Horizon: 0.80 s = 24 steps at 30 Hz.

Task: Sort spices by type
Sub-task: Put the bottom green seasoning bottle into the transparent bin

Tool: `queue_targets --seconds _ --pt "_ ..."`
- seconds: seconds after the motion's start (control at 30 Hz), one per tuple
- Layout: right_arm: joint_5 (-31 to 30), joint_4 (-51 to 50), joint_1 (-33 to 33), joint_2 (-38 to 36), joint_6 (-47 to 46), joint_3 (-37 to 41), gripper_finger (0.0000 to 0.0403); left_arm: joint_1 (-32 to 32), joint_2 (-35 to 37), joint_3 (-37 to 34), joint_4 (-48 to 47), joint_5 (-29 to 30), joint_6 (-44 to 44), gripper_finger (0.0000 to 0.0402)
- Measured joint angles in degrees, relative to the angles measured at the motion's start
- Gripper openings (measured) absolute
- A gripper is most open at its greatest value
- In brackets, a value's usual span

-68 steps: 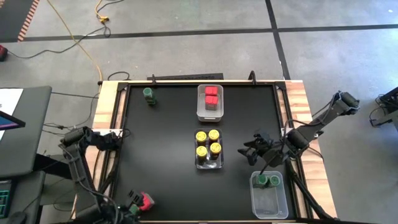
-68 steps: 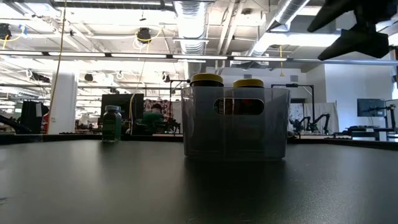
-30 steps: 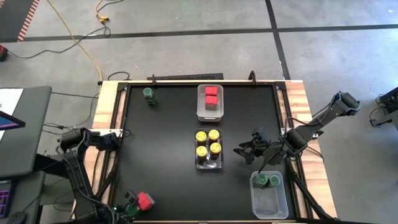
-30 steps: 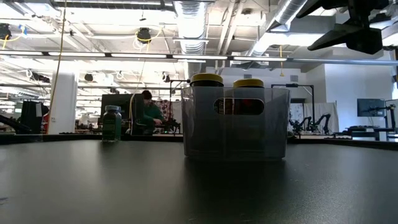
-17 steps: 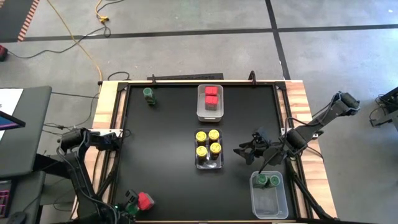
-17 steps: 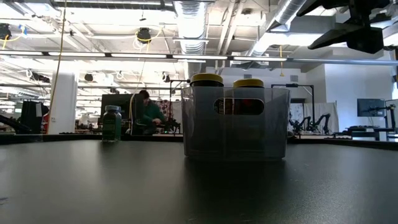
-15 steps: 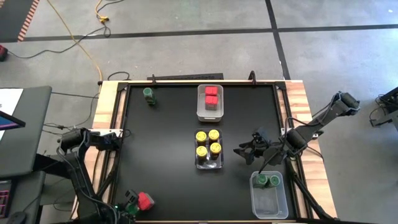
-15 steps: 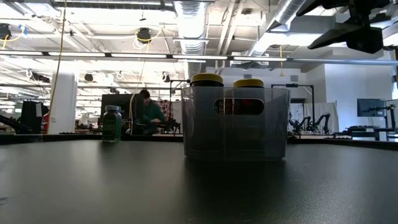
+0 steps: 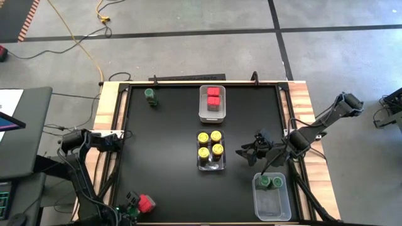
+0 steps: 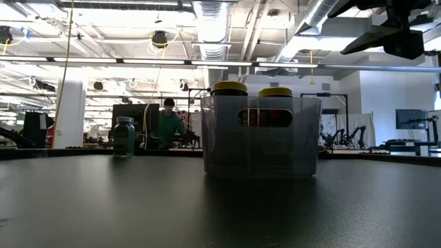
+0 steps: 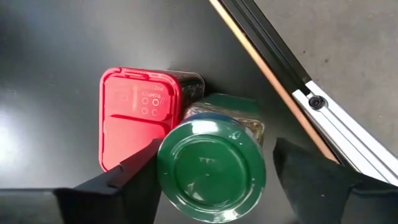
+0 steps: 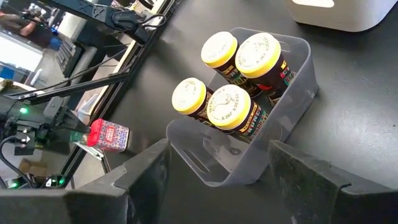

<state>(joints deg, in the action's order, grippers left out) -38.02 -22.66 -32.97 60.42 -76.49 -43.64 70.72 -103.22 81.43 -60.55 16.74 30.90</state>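
A round green-lidded jar point(image 11: 211, 163), its glossy plastic cap ringed with concentric ridges, sits between the fingers of the left gripper point(image 11: 214, 180) at the table's near-left corner; the dark fingers flank the lid on either side, half-closed, though whether they have actually pinched it cannot be told. Touching the jar, on its side away from the metal table rail point(image 11: 292, 87), stands a red square-topped container point(image 11: 138, 118) with a flat moulded flip cap and small shaker holes.

Out from there, sorting looks well advanced. Four round yellow-lidded jars point(image 9: 210, 144), dark-labelled, fill a clear rounded-rectangle plastic bin point(image 12: 292, 81) mid-table, directly ahead of the right gripper point(image 9: 251, 152), which hovers wide and empty beside that bin. Two red square tops point(image 9: 213, 96) are lined up in a translucent white bin point(image 9: 202, 107) beyond it. Two green lids point(image 9: 271, 182) rest in a third clear bin point(image 9: 273, 207) just behind and below the right gripper, near the right edge.

Left to do, judging by the layout: the green jar and the red container at the left gripper, and a lone green jar point(image 9: 150, 94) standing on the matte black tabletop point(image 9: 163, 157) at the far-left corner.
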Motion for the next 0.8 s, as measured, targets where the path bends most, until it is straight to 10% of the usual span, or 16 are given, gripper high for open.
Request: queue_targets --seconds 0.8 --pt "0.0 -0.1 0.0 0.0 0.4 0.0 0.0295 0.0 0.2 0.7 -4.3 -2.9 0.3 0.0207"
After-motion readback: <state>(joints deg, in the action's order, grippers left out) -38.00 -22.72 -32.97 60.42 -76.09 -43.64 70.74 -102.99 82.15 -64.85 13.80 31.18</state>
